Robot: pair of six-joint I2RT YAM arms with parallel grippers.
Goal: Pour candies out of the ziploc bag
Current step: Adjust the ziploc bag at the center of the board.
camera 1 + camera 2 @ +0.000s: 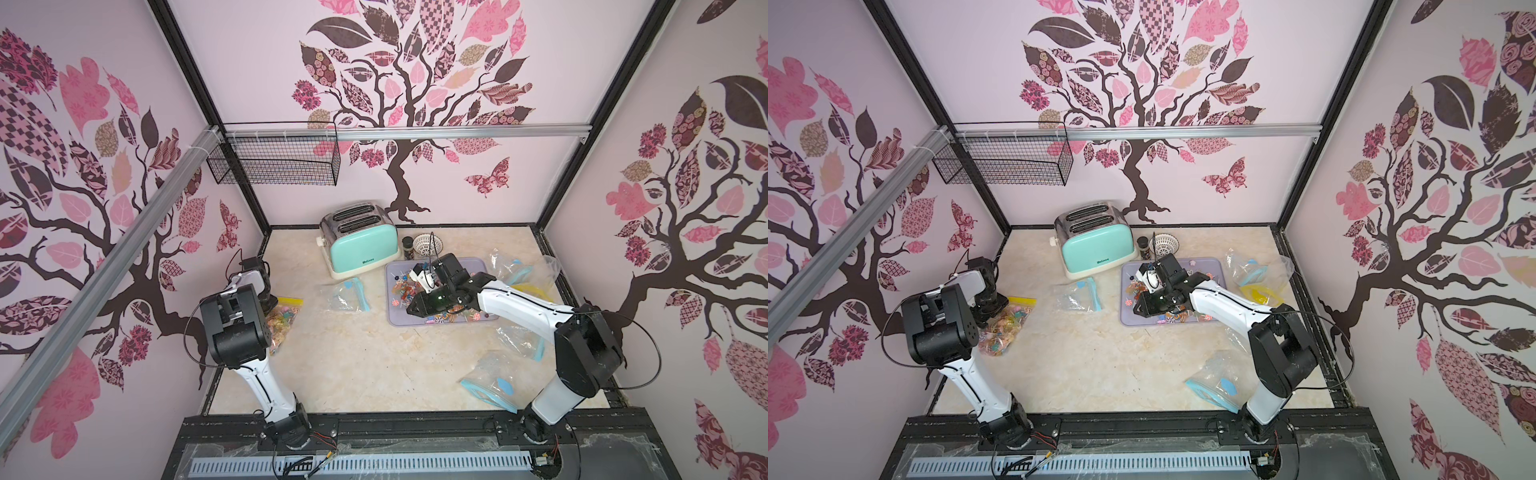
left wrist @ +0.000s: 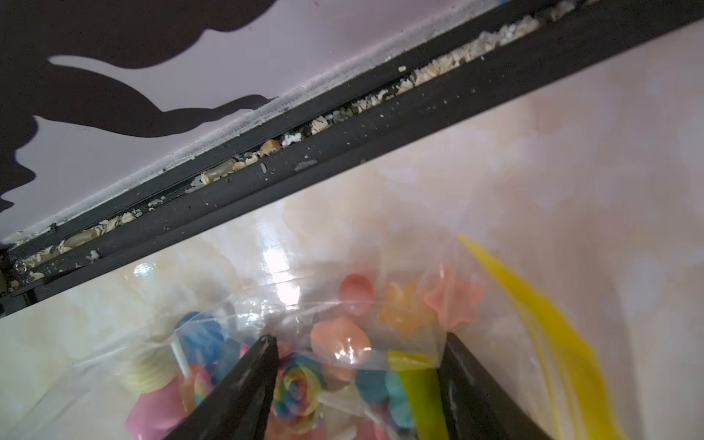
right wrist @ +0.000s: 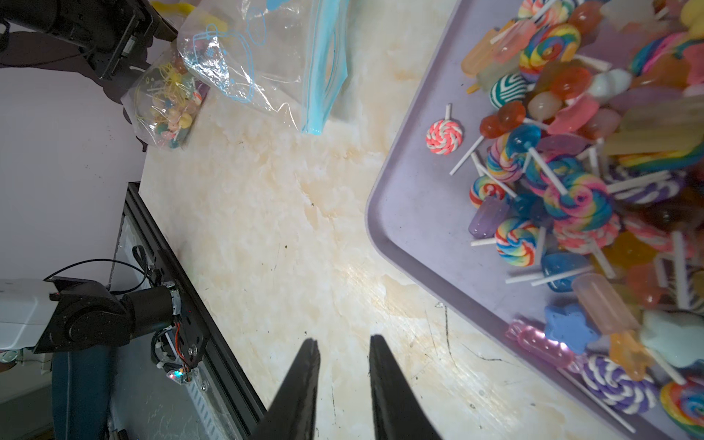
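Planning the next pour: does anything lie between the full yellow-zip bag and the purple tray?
Yes. A clear blue-zip bag lies between the full bag and the tray; the right arm reaches over the tray.

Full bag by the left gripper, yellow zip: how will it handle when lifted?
Probably floppy: the bag is thin creased film, so it should sag around a grip. Likely bottom-heavy, since candies fill it. Glossy film may slip; the yellow zip looks the firmer hold.
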